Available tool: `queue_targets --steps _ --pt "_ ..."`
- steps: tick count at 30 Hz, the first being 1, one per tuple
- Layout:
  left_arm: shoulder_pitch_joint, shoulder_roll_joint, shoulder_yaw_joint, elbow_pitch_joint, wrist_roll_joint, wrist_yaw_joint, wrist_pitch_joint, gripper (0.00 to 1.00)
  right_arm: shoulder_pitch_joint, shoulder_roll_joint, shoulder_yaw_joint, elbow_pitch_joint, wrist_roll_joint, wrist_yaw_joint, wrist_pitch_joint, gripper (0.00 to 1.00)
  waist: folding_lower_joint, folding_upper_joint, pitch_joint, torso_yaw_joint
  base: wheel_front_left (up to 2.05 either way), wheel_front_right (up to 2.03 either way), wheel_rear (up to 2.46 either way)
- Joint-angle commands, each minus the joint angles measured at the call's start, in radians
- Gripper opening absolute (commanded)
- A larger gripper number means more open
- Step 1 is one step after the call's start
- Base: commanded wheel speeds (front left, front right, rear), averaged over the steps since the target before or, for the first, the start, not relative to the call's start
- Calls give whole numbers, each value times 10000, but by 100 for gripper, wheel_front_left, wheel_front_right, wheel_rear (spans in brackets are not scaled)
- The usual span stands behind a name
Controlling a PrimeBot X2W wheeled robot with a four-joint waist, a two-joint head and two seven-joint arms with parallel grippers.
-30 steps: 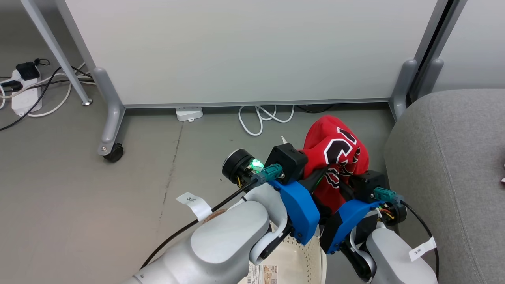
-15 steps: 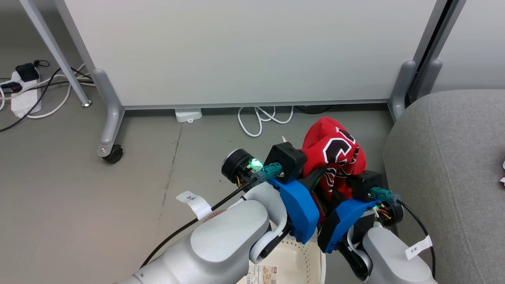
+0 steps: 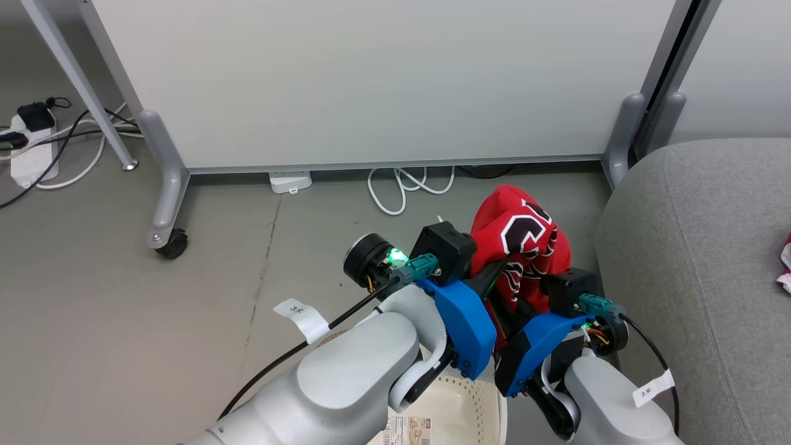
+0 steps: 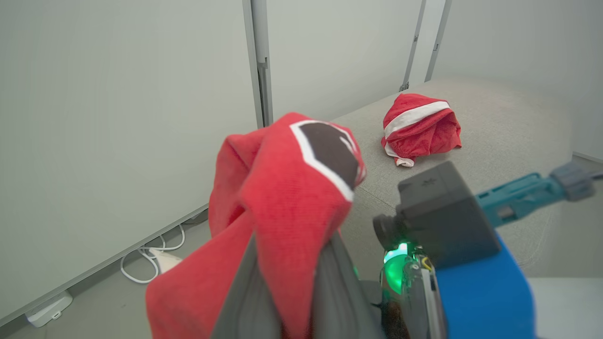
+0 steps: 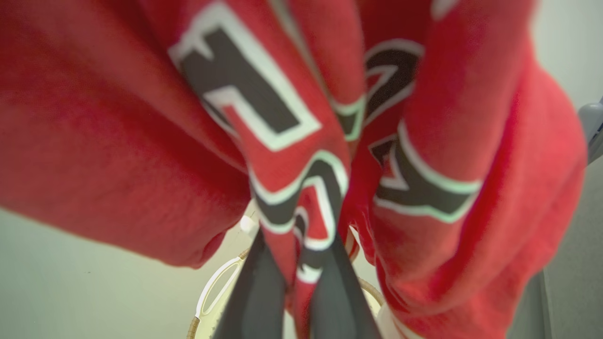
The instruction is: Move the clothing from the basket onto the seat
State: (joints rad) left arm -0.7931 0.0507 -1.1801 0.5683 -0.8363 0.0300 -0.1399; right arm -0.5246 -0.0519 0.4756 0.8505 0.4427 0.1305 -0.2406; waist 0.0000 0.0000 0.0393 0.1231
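A red garment (image 3: pixel 522 238) with black-and-white lettering hangs bunched above the floor, held from below by both grippers. My left gripper (image 4: pixel 287 254) is shut on a fold of this clothing (image 4: pixel 282 188). My right gripper (image 5: pixel 301 263) is shut on a lettered fold of the same garment (image 5: pixel 301 141). The two grippers sit side by side in the head view, left (image 3: pixel 494 278) and right (image 3: pixel 531 296). The cream basket (image 3: pixel 476 408) lies just below the arms. The grey seat (image 3: pixel 698 247) is at the right, with another red-and-white garment (image 4: pixel 419 127) lying on it.
A white partition panel (image 3: pixel 383 80) on castor feet (image 3: pixel 167 238) stands straight ahead. White cables (image 3: pixel 408 185) and a power strip (image 3: pixel 28 164) lie on the grey floor. The seat's rounded corner (image 3: pixel 618 204) is close to the right arm.
The right gripper has closed onto the garment. The head view has shifted slightly, so everything sits a little further left; the garment is still held up in the same place.
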Motion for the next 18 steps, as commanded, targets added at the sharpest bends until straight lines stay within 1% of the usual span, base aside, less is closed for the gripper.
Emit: queue_targets --steps 1,4,6,8,9,10,18 --pt "-119 2 -31 36 -45 12 -63 0 -158 18 47 15 90 6 -93 0 0 0 -7 -14 0 0 0" --pt "-100 28 -43 84 -60 24 -76 1 -175 18 103 30 184 6 -98 0 0 0 -21 -44 0 0 0" --pt "-85 27 -47 114 -67 43 -76 25 -182 18 136 48 210 6 -123 0 0 0 -36 -64 0 0 0" --pt "-74 27 -48 131 -85 54 -80 55 -194 10 162 63 248 6 -142 0 0 0 -49 -83 0 0 0" --pt "-69 26 -49 137 -92 50 -88 83 -196 5 176 77 260 6 -151 0 0 0 -57 -93 0 0 0" --pt "-68 24 -54 142 -100 58 -99 100 -199 1 193 89 252 6 -159 0 0 0 -62 -103 0 0 0" --pt "-100 21 -82 169 -139 132 -130 100 -234 -43 313 135 351 6 -184 0 0 0 -63 -142 0 0 0"
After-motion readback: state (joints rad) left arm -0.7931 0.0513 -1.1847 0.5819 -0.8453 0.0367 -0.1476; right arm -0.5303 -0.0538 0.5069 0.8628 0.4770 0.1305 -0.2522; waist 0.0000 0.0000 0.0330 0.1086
